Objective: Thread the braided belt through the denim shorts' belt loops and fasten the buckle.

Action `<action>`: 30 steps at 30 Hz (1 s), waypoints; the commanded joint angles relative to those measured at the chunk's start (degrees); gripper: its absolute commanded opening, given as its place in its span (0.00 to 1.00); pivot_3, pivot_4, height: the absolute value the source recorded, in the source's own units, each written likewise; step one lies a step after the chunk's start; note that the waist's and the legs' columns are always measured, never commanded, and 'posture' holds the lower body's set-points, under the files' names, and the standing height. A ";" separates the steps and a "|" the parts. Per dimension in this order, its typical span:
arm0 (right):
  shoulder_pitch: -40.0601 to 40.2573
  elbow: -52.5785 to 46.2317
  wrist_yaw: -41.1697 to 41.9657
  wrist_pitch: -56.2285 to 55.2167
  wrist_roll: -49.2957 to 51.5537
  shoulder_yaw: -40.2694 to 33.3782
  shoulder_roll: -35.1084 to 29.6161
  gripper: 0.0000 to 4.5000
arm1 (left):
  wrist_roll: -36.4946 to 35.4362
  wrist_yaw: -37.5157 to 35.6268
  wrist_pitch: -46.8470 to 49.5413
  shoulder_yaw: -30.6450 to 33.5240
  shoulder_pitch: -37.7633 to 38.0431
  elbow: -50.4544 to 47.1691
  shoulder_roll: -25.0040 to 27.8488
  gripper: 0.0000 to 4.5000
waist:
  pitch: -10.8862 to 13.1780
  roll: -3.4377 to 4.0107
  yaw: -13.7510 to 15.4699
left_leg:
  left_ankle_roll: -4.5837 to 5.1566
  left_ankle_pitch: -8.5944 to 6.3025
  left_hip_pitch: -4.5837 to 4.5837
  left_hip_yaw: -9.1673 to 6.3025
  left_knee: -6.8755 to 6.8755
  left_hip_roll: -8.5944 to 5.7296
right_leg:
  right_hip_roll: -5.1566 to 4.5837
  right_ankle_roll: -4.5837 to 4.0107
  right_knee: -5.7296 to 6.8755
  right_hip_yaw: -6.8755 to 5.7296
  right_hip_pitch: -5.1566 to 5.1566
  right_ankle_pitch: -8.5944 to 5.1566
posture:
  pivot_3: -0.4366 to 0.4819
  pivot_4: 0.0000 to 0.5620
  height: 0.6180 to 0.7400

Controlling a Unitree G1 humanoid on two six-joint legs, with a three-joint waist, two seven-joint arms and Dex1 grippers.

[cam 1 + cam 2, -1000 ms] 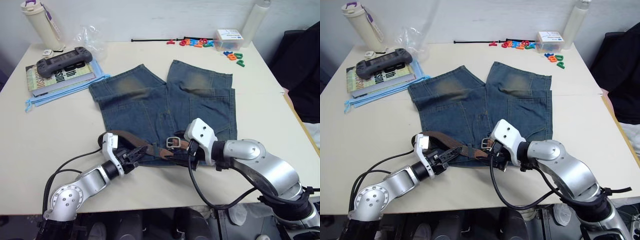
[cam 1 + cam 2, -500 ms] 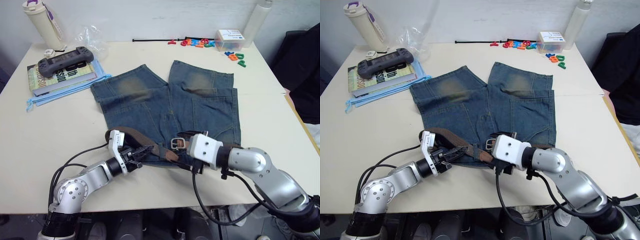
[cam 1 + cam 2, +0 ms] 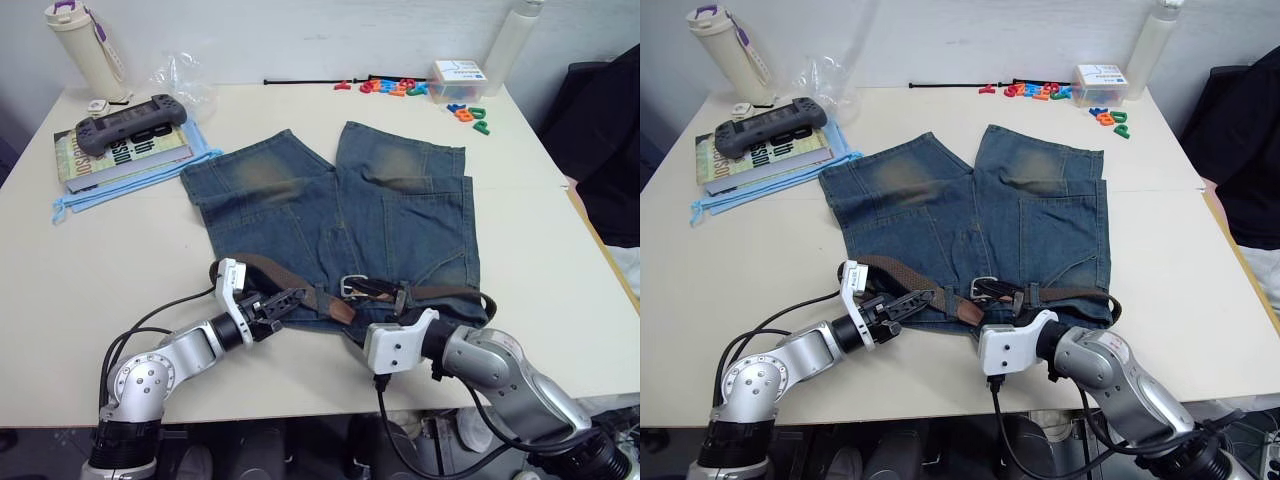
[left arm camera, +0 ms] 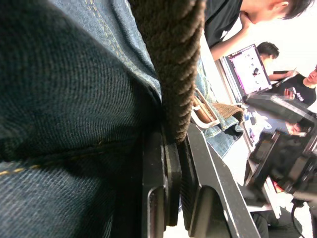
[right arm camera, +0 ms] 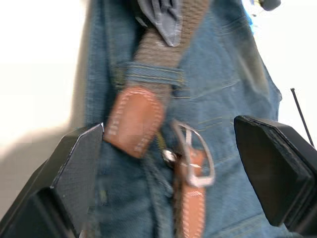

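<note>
Rough woven belt, shiny metal buckle, denim shorts.

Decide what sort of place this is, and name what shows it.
Probably an indoor lab or office workroom: a pale table holds denim shorts, a book and colourful letter magnets, and the left wrist view shows people at a computer screen.

This looks like a lab or office: a plain cream table against a bare white wall. In the left wrist view, people sit at a lit monitor behind it.
</note>
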 commanded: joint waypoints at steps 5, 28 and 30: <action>0.33 1.53 -0.26 -1.98 -3.58 -0.40 2.81 0.99 | -0.20 -0.61 1.12 0.96 0.01 -1.64 -0.84 0.00 | 0.00 0.00 -0.03 | 0.00 0.00 0.00 -0.01 0.03 0.00 | 0.00 0.00 0.05 0.00 0.00 0.00 | 0.48 0.27 0.80; 0.25 1.30 0.38 -2.46 -4.50 -2.60 4.91 0.10 | 0.20 -0.96 2.62 1.75 0.10 -1.82 -1.30 0.00 | -0.01 -0.01 -0.09 | 0.01 -0.02 0.00 -0.03 0.57 0.05 | -0.02 -0.01 0.50 0.07 0.00 -0.01 | 0.48 0.27 0.80; 0.30 1.19 0.31 -2.66 -4.58 -2.51 5.02 0.00 | 0.29 -1.00 2.75 1.82 0.01 -1.78 -1.26 0.00 | -0.01 -0.01 -0.09 | 0.01 -0.02 0.00 -0.02 0.58 0.05 | -0.02 -0.01 0.52 0.07 0.00 -0.01 | 0.48 0.27 0.80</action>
